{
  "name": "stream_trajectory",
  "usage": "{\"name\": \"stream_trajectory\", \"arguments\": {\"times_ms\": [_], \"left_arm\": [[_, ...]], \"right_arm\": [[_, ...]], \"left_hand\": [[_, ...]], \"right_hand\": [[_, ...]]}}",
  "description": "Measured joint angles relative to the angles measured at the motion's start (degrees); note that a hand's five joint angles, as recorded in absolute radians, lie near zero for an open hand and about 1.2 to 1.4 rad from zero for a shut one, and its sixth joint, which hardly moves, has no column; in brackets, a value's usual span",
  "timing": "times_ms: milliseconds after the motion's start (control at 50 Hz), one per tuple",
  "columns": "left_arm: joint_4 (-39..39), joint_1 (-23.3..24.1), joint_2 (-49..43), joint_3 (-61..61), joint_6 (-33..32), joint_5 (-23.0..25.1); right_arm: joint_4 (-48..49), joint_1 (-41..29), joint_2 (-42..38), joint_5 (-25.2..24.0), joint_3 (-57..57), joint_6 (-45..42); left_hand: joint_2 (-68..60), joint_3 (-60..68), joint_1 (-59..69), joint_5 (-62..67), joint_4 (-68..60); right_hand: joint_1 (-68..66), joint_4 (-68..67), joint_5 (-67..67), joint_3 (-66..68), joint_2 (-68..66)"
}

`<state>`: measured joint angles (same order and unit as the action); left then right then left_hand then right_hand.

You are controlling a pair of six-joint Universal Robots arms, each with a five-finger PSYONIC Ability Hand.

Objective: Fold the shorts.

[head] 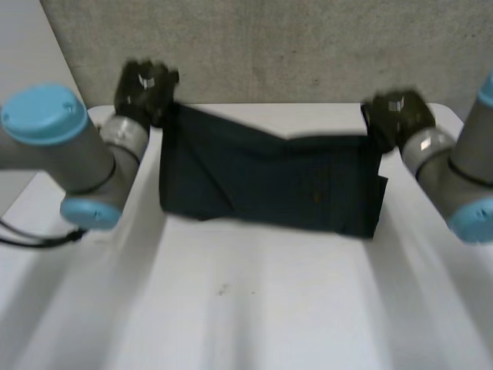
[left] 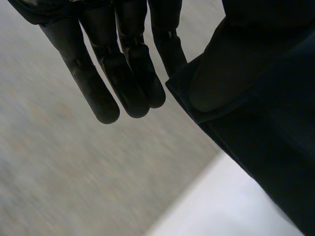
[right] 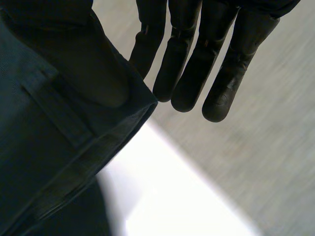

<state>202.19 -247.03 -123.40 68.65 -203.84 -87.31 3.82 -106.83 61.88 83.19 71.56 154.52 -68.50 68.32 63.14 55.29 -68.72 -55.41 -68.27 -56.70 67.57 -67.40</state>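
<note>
The dark navy shorts [head: 269,181] hang spread between my two hands, over the far part of the white table. My left hand [head: 146,85] holds their upper left corner and my right hand [head: 397,116] the upper right corner. Seen from the left wrist, my left hand [left: 118,73] has straight fingers, with the thumb pinching the corner of the shorts [left: 256,128] against them. Seen from the right wrist, my right hand [right: 197,69] pinches the waistband corner of the shorts [right: 49,137] the same way. The top edge sags in the middle.
The white table [head: 246,308] stretches bare from the shorts to its near edge, with a small dark speck [head: 222,290] on it. A grey wall [head: 308,46] stands right behind the table's far edge.
</note>
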Motion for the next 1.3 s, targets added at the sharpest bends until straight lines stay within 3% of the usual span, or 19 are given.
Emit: {"name": "stream_trajectory", "arguments": {"times_ms": [180,320,580,660,840,920,1160,1180,1200,1260,1300], "left_arm": [[6.3,0.8,1.0,-21.0,0.6,-5.8],[12.1,1.4,9.9,-16.9,1.7,-6.9],[10.9,1.1,20.5,7.0,5.7,-6.3],[5.7,1.3,23.0,17.7,7.6,-6.2],[-4.5,1.5,29.8,30.8,9.2,-6.1],[-8.2,1.3,34.4,34.4,9.1,-6.1],[-24.8,1.2,53.0,45.9,7.9,-3.4],[-25.5,1.1,53.9,46.9,7.8,-2.9],[-25.9,1.1,54.4,47.4,7.7,-2.5],[-26.6,0.6,56.3,49.4,7.6,-0.9],[-26.3,0.2,56.6,49.7,7.7,-0.3]], "right_arm": [[15.2,-4.1,-0.2,2.1,-24.1,0.3],[20.1,-4.8,3.7,2.5,-26.1,0.5],[8.3,-4.6,6.1,1.3,-10.2,0.4],[6.2,-4.4,6.1,-0.8,3.9,0.1],[5.3,-3.8,9.6,-4.2,20.2,0.0],[4.1,-3.7,11.7,-4.4,22.2,-0.2],[-13.4,-3.2,25.4,-6.7,28.1,-2.0],[-13.8,-2.9,25.9,-7.0,28.7,-2.2],[-14.0,-2.6,26.3,-7.3,29.2,-2.3],[-12.4,-1.5,27.2,-8.5,31.9,-1.7],[-10.1,-1.1,27.2,-8.8,33.7,-0.1]], "left_hand": [[-0.1,0.1,0.0,0.0,0.0],[-0.1,0.1,0.0,0.0,0.0],[-0.1,0.1,0.0,0.0,0.0],[-0.1,0.1,0.0,0.0,0.0],[-0.1,0.1,0.0,0.0,-0.2],[-0.1,0.1,0.0,0.0,-0.2],[-0.1,0.1,0.0,0.0,-0.2],[-0.1,0.1,0.0,0.0,-0.2],[-0.1,0.1,0.0,0.0,-0.2],[-0.1,0.1,0.0,0.0,-0.2],[-0.1,0.1,0.0,0.0,-0.2]], "right_hand": [[-0.4,0.0,0.0,0.0,0.0],[-0.4,0.0,0.0,0.0,0.0],[-0.4,0.0,0.0,0.0,0.0],[-0.4,0.0,0.0,0.0,0.0],[-2.2,0.0,-0.3,0.3,0.0],[-2.2,0.0,-0.3,0.3,0.0],[-2.1,0.0,-0.3,0.1,0.1],[6.3,8.8,8.0,-8.5,8.7],[6.3,8.8,8.0,-8.5,8.7],[28.3,36.5,35.2,-36.0,35.7],[32.4,41.9,40.7,-41.5,41.4]]}}
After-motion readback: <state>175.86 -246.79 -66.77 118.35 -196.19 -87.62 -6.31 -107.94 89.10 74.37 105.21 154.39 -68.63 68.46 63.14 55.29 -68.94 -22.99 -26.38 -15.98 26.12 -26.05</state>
